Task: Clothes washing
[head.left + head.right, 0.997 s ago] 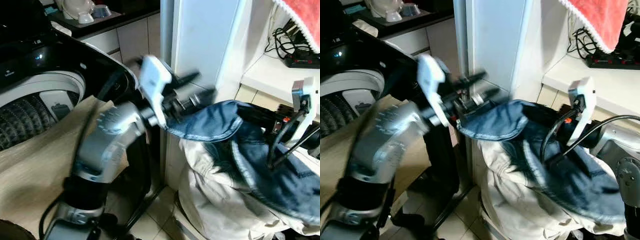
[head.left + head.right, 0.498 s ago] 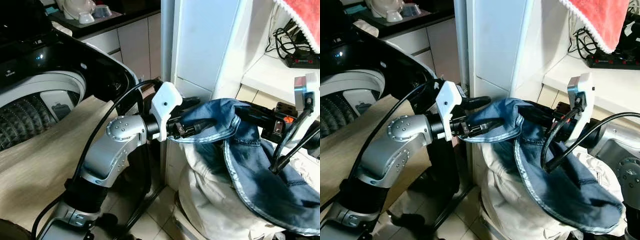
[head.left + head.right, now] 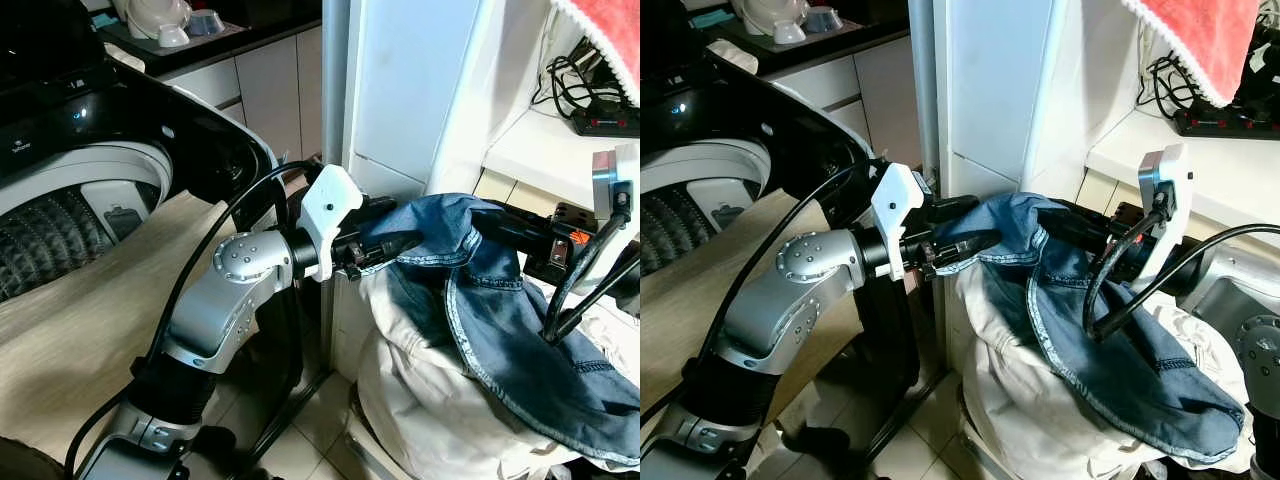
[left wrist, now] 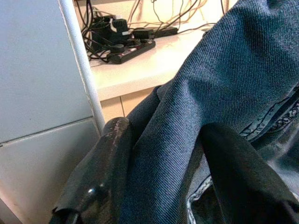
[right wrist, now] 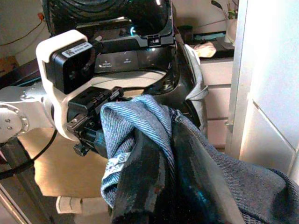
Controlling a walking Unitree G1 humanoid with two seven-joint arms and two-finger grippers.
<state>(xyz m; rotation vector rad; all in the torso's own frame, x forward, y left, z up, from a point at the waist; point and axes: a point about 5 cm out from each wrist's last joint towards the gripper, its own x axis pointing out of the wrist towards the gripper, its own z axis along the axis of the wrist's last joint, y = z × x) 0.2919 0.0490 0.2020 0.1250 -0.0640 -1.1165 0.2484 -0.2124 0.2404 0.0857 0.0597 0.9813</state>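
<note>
While the top-loading washing machine (image 3: pixel 95 190) stands open at the far left with its ribbed drum in sight, a beige table top lies in front of it, beside the robot's left arm. That arm reaches across to the right, and the left gripper (image 3: pixel 385 243) is open around a fold of the blue denim garment (image 3: pixel 1110 340); in the left wrist view the two black fingers (image 4: pixel 100 172) sit on either side of the denim with the cloth lying between them. Under the garment a white laundry bag (image 3: pixel 430 410) bulges with pale fabric, standing on the tiled floor just beside the white cabinet (image 3: pixel 400 90). Further right, the denim hangs over the bag and below the right arm. The right gripper (image 5: pixel 173 177) holds the denim, its dark fingers closed around a bunched edge close to the left gripper. At far right a black power strip (image 3: pixel 600 120) lies on a shelf, and a red towel (image 3: pixel 1205 45) hangs above.
</note>
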